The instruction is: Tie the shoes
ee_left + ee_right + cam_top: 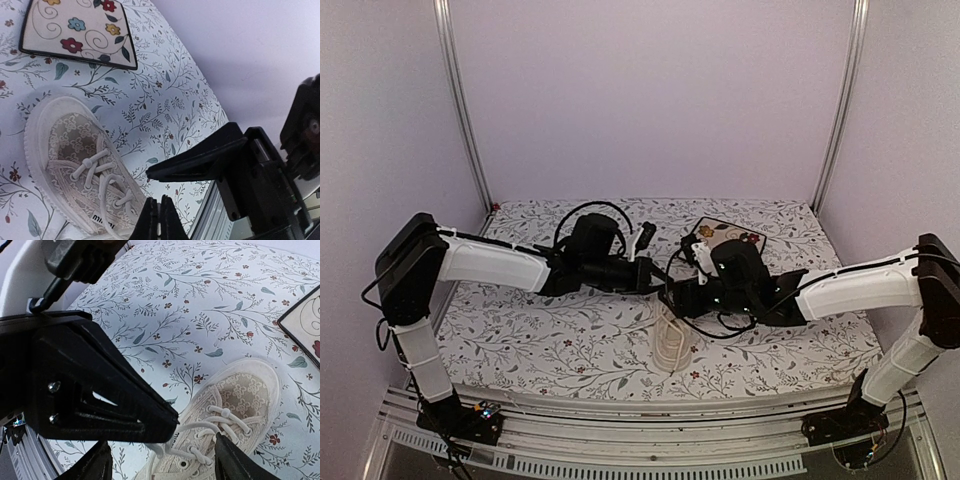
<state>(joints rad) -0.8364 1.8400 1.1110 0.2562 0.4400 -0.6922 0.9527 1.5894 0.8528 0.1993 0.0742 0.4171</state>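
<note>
From above, your two arms meet over the middle of the bench (520, 340). The left hand (653, 266) and right hand (674, 292) are almost touching, just above the sneaker (670, 340). The sneaker lies near the front edge, and the floral tile (725, 232) sits behind the right hand. You have open cloth to both sides for drawing a lace outward. The front edge is the tight side.

In the left wrist view, your left hand's fingers (150, 221) are pressed fully together above the sneaker's open end. The bench's front rail is close beside them.

In the right wrist view, your right hand's fingers (232, 462) stand wide apart with nothing gripped, straddling the laced part. A lace (192, 427) runs up to the tip of the left hand, so that hand appears to have it pinched.

You seem to be at the start: one lace taken, the other not. Next, close the right hand on the free lace without knocking the left.
</note>
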